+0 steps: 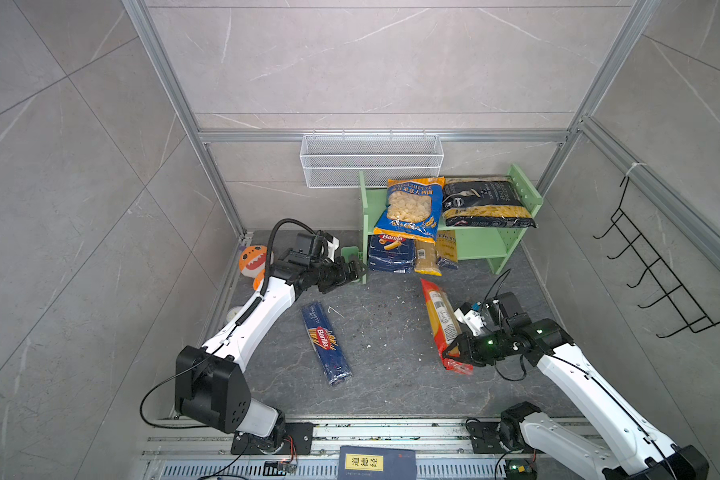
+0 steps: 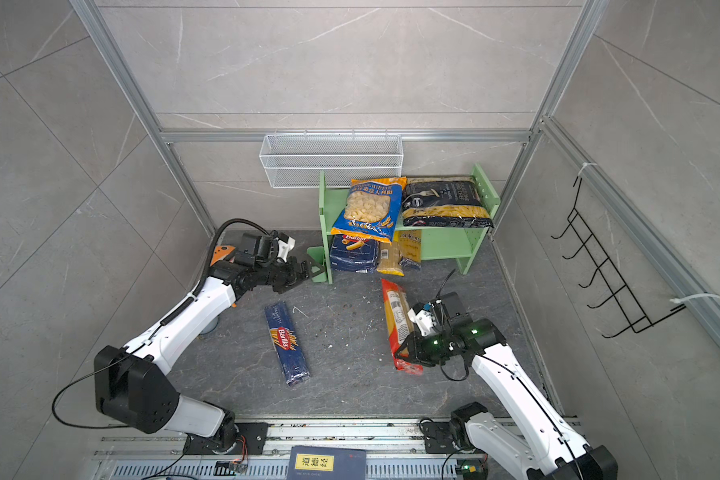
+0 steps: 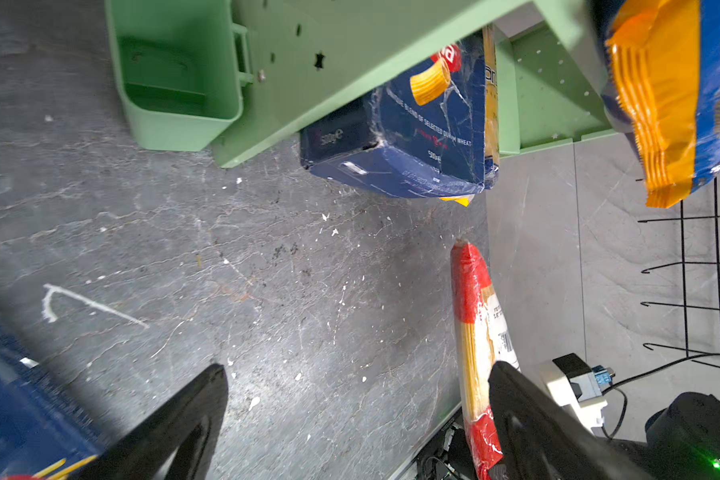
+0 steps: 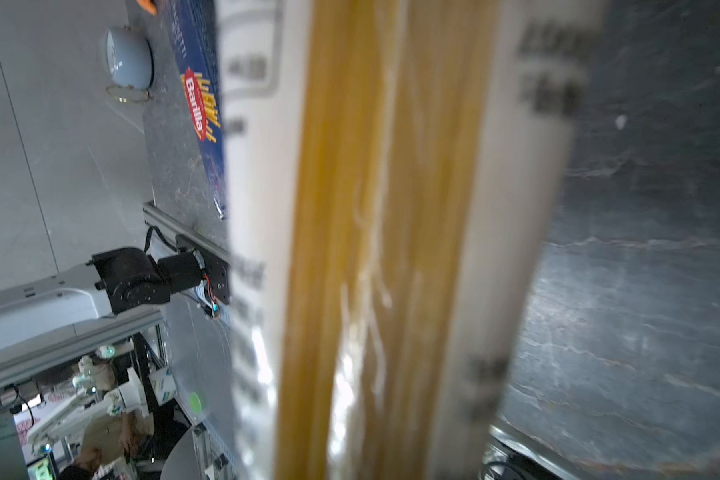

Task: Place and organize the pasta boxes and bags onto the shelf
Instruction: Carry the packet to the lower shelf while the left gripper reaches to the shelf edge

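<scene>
The left arm (image 1: 258,307) reaches from the near left toward the far middle. Its left gripper (image 1: 355,269) points right, well above the surface, with the jaws spread wide. The right arm (image 1: 591,382) stretches in from the near right. Its right gripper (image 1: 454,352) points left, jaws clamped on the red spaghetti pack (image 1: 439,309).

In both top views: high up on the robot's side, looking down at the whole floor (image 1: 391,332) and the shelf (image 1: 520,191) at the back; almost the same picture twice, slid a little sideways. Left wrist view: close, facing the shelf's green cup (image 3: 175,83) and the red spaghetti pack (image 3: 470,282). Right wrist view: right up against the red spaghetti pack, blurry, the long Barilla pack (image 4: 200,104) behind. Both packs seen from above too.
</scene>
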